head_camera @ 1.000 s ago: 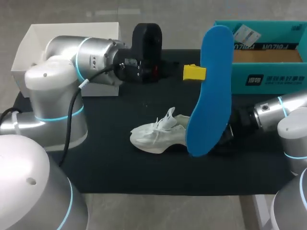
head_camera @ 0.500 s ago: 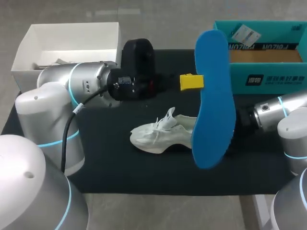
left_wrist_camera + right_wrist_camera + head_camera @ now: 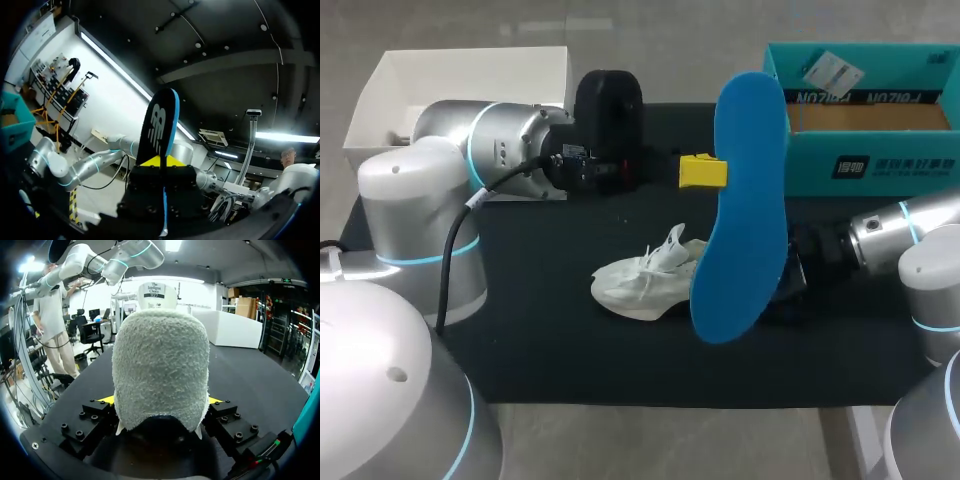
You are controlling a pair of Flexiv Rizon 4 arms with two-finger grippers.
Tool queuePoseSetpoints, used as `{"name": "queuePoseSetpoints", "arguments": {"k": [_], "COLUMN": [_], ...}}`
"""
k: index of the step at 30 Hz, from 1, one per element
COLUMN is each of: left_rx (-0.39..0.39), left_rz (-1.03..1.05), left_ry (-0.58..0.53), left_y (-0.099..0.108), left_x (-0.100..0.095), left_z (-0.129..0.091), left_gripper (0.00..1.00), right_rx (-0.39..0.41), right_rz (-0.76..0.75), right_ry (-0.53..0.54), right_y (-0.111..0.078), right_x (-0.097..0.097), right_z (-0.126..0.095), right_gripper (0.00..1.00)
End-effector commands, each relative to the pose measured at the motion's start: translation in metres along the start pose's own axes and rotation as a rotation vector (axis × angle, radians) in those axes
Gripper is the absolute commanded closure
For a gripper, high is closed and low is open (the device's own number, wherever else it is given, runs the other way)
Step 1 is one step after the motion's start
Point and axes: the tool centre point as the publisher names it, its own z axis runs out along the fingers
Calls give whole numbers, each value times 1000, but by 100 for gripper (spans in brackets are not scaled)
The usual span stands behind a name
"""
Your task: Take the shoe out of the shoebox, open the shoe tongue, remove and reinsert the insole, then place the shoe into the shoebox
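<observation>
- Shifting toward the head view's left over the last second, the left gripper is carrying the insole along with it. Its yellow tip is now sitting further from the shoebox than before, and the insole's lower end is swinging leftward too.
- Meanwhile the shoe and the right arm are keeping the places they had a second ago.
- At this moment the left gripper is clenching the insole. In the left wrist view the insole is standing edge-on between the fingers, its dark underside and blue edge rising ahead of the gripper.
- Seen from the head camera, the blue insole is hanging in the air above the black mat. It is roughly upright, with its top leaning toward the shoebox and its lower end hiding the shoe's rear part.
- On the mat, the white shoe is lying sole down outside the shoebox, its toe pointing toward the left arm's side.
- From the opposite side, the right gripper is grasping the shoe by its heel. In the right wrist view the pale, fuzzy heel is filling the gap between the fingers, with a yellow tip pressing on each side.
- At the mat's far right, the teal shoebox is sitting open, apart from the shoe.
- Beyond the left arm, a white box is sitting at the mat's far left.
</observation>
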Motion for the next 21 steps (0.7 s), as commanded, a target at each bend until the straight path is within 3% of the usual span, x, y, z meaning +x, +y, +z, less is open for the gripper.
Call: {"name": "queuePoseSetpoints", "arguments": {"k": [1, 21], "left_rx": [4, 36], "left_rz": [10, -2], "left_ry": [104, 90], "left_y": [-3, 2], "left_x": [-6, -3], "left_z": [0, -1], "left_gripper": [100, 100], "right_rx": [2, 2], "right_rz": [0, 0], "right_ry": [-1, -1], "right_y": [0, 0], "right_x": [0, 0], "right_z": [2, 2], "right_gripper": [100, 100]}}
